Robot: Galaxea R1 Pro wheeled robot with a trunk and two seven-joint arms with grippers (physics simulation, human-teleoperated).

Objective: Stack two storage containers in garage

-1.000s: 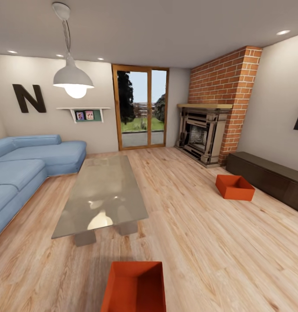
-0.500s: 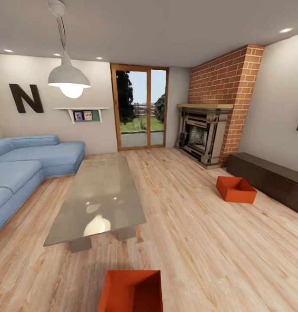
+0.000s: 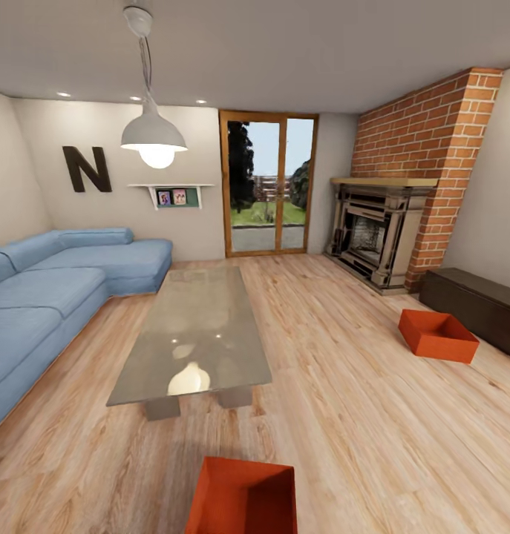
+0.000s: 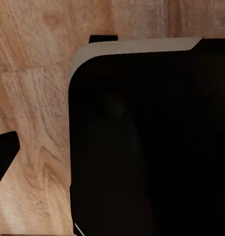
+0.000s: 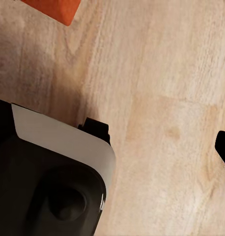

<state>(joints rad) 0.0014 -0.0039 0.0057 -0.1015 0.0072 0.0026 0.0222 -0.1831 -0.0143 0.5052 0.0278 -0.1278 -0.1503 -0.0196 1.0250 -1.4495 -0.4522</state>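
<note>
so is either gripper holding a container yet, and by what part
No. Both containers sit on the wood floor: the near container in front of the robot, the far container by the dark bench. Nothing is held.

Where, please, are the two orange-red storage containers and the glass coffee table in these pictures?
Near storage container point(image 3: 243, 498): head view, on its inner bottom.
Far storage container point(image 3: 438, 335): head view, on its inner bottom, beside the dark bench.
Glass coffee table point(image 3: 199, 319): head view, on a bare part of its glass top.

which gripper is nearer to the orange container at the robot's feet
Right, probably. A corner of the near container lies on the wood floor past the right gripper, untouched. The left gripper hangs over floor beside the robot's dark body.
</note>
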